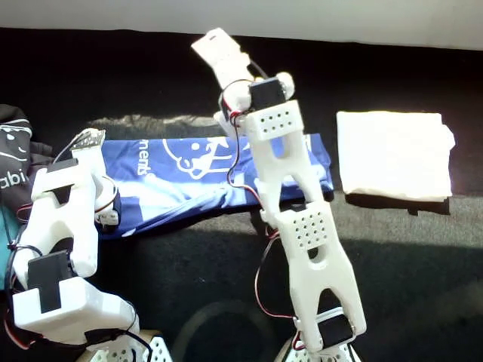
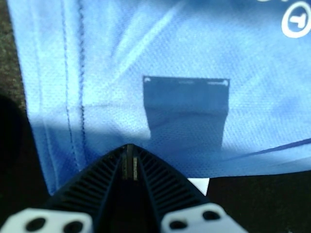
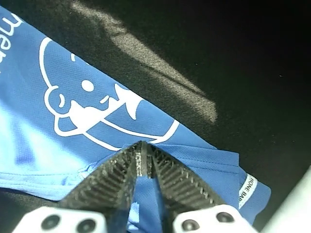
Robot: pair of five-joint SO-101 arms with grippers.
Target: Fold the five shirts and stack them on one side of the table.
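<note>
— See the blue shirt?
— Yes. Spread out long across the middle of the black table, white drawing and letters facing up. Wrinkled along the near edge, creased from one arm to the other.
— And the left hand?
— Clenched. Black ridged fingers pressed tip to tip, pinching the edge of the blue cloth. Holding on at the left end of the shirt, near a stitched hem.
— Look at the right hand too.
— Also clenched, but empty, above the same shirt. Close to the white drawing, and not far from a corner with a small white tag.
— Any more shirts?
— Over on the right side of the table, a white shirt. Folded into a neat flat block, right next to the blue one. At the left edge, a dark bundle of clothes with white print, just beside the left arm.
</note>
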